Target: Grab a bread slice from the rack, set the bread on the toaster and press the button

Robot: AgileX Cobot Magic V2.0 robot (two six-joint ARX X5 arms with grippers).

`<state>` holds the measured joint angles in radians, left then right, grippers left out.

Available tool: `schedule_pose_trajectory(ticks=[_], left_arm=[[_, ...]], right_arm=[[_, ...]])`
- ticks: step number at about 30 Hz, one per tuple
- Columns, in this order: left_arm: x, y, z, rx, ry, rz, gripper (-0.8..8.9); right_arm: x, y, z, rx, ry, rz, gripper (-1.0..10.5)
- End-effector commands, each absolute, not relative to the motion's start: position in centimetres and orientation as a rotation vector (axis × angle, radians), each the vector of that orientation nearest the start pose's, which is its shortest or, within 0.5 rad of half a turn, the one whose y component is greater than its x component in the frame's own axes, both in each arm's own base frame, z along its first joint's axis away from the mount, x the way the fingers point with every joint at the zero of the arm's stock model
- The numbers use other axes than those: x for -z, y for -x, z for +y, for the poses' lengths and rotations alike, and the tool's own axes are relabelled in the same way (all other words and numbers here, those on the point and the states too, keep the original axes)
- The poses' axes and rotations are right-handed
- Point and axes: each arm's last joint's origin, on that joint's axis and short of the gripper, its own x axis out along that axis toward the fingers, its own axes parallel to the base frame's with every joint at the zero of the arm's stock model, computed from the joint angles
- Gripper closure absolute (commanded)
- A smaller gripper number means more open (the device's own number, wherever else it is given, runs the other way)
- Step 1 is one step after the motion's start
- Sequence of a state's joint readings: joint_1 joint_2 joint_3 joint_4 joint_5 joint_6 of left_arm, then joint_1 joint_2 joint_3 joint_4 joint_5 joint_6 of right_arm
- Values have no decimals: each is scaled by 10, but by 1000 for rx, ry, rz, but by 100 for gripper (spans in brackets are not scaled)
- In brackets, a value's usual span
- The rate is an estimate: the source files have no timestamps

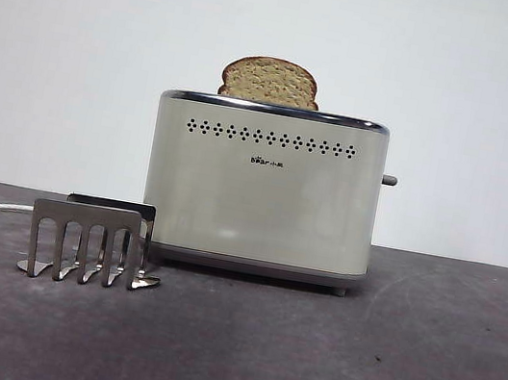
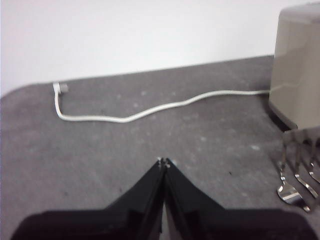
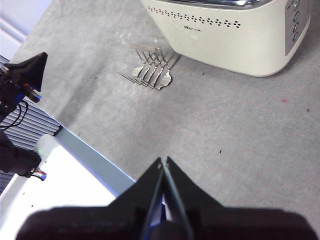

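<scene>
Tan wholegrain bread (image 1: 271, 82) is standing upright in the toaster (image 1: 262, 191), its domed top rising above the chrome rim, while the rack (image 1: 87, 242) is sitting bare on the dark table (image 1: 380, 367), near and left of the toaster. By the look of it, the bread has been delivered and only the press is left: the button (image 1: 389, 180) is jutting from the toaster's right end, apparently not yet pushed down. Neither arm is appearing in the front view. The wrist cameras are filling that gap: the left gripper (image 2: 163, 162) is hovering with jaws closed on nothing, left of the rack, and the right gripper (image 3: 163, 161), likewise closed and empty-handed, is hanging well apart from the toaster. Only the front and left wrist views are showing the white cord (image 2: 150, 111).
</scene>
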<state>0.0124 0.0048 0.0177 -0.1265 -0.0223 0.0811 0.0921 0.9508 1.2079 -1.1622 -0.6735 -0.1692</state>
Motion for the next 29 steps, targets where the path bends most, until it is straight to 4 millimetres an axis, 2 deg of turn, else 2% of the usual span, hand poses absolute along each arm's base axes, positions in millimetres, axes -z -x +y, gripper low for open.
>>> schedule_pose_trajectory(ticks=[1,29], left_arm=[[-151,-97,2,-33,3,140,816],[-149,-96,2,-40,15,161,816]], right_arm=[[-366,-142,32,-788,-109,821,946],[-367,-139,29,-770,-111,807,946]])
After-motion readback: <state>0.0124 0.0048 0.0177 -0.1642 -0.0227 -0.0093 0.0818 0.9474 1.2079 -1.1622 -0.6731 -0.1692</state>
